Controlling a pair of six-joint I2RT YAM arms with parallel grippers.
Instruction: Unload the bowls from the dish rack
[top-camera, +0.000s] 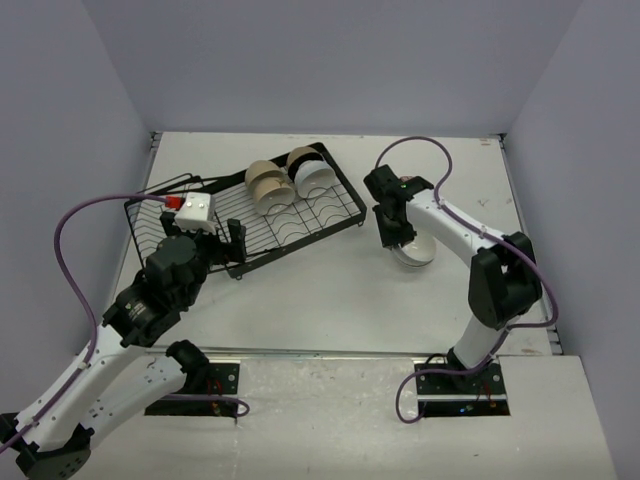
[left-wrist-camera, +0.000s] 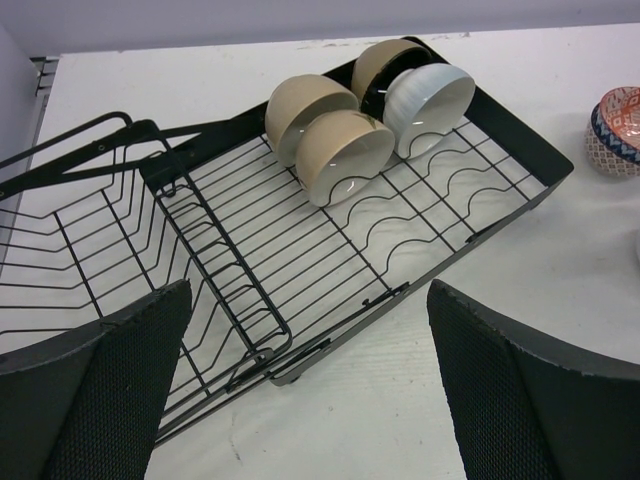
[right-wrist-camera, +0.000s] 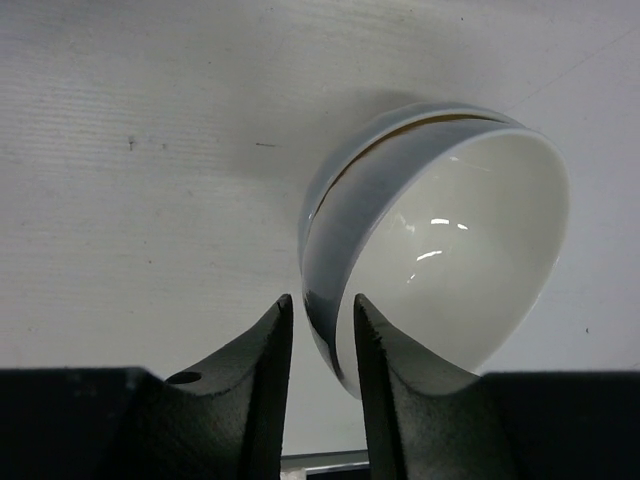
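The black wire dish rack lies on the table's left half. At its far end stand several bowls on edge: two beige ones, a black-lined one and a white one. My left gripper hovers open over the rack's near corner, holding nothing. To the right of the rack a white bowl lies tilted on the table, nested against another bowl. My right gripper straddles its rim with the jaws parted; a gap shows beside the outer finger.
A red bowl with a dark blue outside, nested in another patterned bowl, stands on the table right of the rack. The rack's deeper basket section is at the left, close to the left wall. Walls close in the table on three sides.
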